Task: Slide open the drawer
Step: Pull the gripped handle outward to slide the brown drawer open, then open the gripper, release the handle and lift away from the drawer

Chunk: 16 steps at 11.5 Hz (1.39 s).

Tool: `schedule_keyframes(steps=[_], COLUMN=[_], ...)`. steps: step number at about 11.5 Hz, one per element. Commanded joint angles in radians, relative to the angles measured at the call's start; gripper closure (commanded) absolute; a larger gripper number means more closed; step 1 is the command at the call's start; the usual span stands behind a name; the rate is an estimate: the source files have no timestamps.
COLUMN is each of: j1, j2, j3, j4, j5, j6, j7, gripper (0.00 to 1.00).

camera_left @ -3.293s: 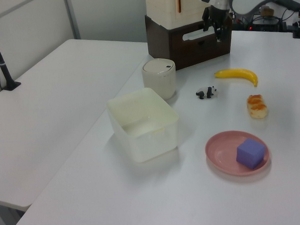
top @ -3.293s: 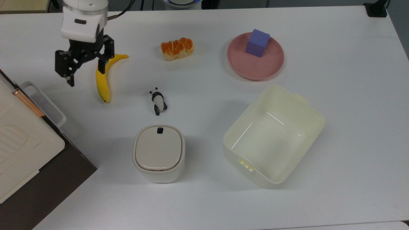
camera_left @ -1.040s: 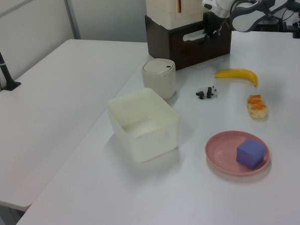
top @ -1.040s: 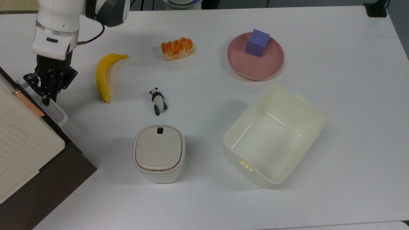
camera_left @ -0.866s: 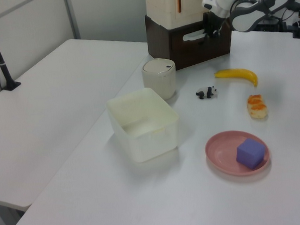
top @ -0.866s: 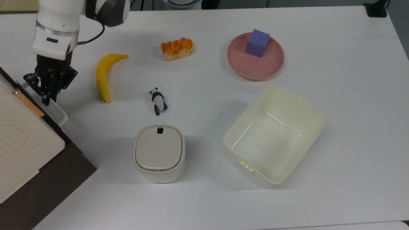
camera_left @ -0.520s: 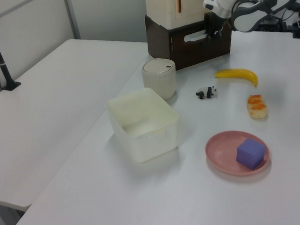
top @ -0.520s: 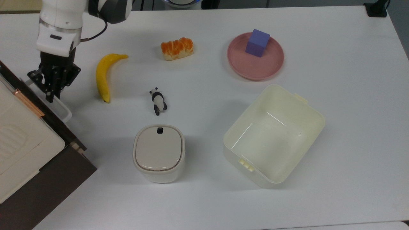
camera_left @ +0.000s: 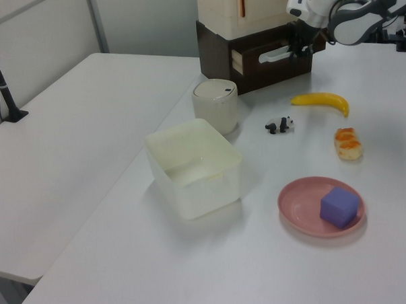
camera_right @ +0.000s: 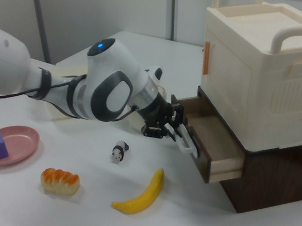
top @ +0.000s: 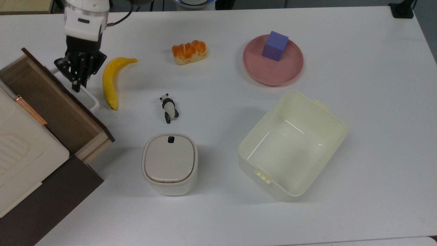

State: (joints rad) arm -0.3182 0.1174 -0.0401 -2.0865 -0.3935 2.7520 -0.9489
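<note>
At the top view's left edge, the drawer [top: 51,102] stands pulled well out of its dark cabinet [top: 51,201], light wood inside showing. The arm comes down from the far left corner, and its gripper [top: 78,80] points at the white handle [top: 87,99], fingers pinched on the handle's bar. A banana [top: 110,82] lies just beside the gripper on its right, with bare table [top: 375,102] beyond.

From the left view, the drawer [camera_left: 266,55] juts from the cabinet at the far end, and the gripper [camera_left: 298,48] sits at the handle's right end.

Seen in the right view, the arm reaches from the left, wrist bent toward the drawer [camera_right: 213,150], and the gripper [camera_right: 179,133] clamps the handle. Open table lies in front of the drawer, up to the banana [camera_right: 142,193].
</note>
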Motion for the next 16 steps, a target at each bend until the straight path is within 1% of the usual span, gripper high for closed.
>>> schedule_keyframes(steps=[1,3,4,5,6,7,9,10,11,12,13,14,15,16], j1=[0.073,0.082,0.082,0.082,0.082,0.082,0.082,0.086,0.124,0.173,0.201,0.23,0.27,0.295], j2=[-0.105,-0.105,-0.102,-0.101,-0.096,-0.094,-0.096,-0.1,-0.102,-0.101,-0.101,-0.101,-0.101,-0.099], j3=[-0.004,-0.004,-0.004,-0.004,-0.004,-0.004,-0.004,-0.003,-0.003,-0.003,-0.003,-0.003,-0.003,-0.003], j4=[-0.076,-0.076,-0.075,-0.075,-0.072,-0.069,-0.066,-0.063,-0.029,0.015,0.044,0.068,0.101,0.126], j5=[-0.021,-0.019,-0.021,-0.021,-0.019,-0.019,-0.013,-0.008,-0.007,-0.005,-0.004,0.008,0.068,0.126], j6=[-0.072,-0.083,-0.083,-0.084,-0.092,-0.097,-0.103,-0.117,-0.182,-0.293,-0.363,-0.42,-0.489,-0.536], j7=[0.044,0.07,0.071,0.071,0.073,0.073,0.078,0.105,0.164,0.25,0.31,0.364,0.413,0.433], gripper=[0.89,0.88,0.85,0.76,0.36,0.25,0.09,0.08,0.04,0.04,0.03,0.0,0.0,0.0])
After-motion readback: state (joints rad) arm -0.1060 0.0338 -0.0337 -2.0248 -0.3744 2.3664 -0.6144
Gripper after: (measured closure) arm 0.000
